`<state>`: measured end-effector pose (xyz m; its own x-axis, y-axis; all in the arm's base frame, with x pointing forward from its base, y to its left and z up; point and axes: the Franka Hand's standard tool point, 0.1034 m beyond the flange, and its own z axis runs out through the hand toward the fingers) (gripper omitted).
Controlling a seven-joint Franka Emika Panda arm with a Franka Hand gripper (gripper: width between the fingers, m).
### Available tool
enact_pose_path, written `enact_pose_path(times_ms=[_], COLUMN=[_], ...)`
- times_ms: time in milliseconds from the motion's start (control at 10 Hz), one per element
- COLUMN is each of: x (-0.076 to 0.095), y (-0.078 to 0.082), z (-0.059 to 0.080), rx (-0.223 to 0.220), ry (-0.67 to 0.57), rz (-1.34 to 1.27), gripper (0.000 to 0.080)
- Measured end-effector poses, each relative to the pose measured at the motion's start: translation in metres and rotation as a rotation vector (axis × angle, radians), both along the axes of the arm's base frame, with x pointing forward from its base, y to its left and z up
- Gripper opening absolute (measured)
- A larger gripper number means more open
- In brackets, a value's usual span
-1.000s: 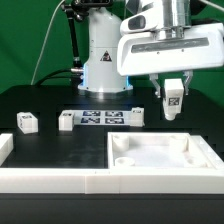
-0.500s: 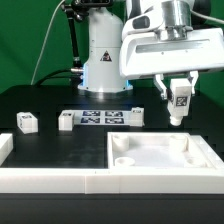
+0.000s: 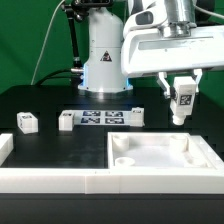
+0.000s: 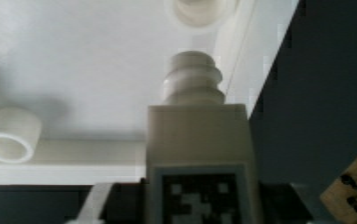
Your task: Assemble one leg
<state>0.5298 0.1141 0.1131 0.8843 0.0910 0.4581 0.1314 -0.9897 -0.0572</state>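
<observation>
You have the gripper [image 3: 181, 93] closed on the leg [image 3: 181, 105], tag facing out. The leg hangs tilted in the air over the white tray [image 3: 150, 181], near the tray's far corner on the exterior view's right, and touches nothing below. The wrist view shows its stepped tip [image 4: 193, 72] pointing down at the tray floor. Three spare pegs [image 3: 26, 122] lie on the black table [image 3: 50, 100], beside the marker board [image 3: 100, 118].

Exterior view faces the arm [image 3: 104, 52] head-on; close wrist view shares its tray [image 3: 152, 152] and leg [image 3: 182, 100].
</observation>
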Motion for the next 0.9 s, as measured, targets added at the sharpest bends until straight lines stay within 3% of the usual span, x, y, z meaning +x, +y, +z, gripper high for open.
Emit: enact_pose_path(times_ms=[300, 500, 700, 900], x=[0.041, 0.067, 0.078, 0.078], y=[0.005, 0.006, 0.002, 0.002], z=[0.007, 0.002, -0.009, -0.01], rx=[-0.01, -0.012, -0.028, -0.027], ry=[-0.029, -0.048, -0.055, -0.055], rz=[0.036, 0.047, 0.07, 0.07], gripper=[0.0287, 0.0287, 0.0287, 0.0287])
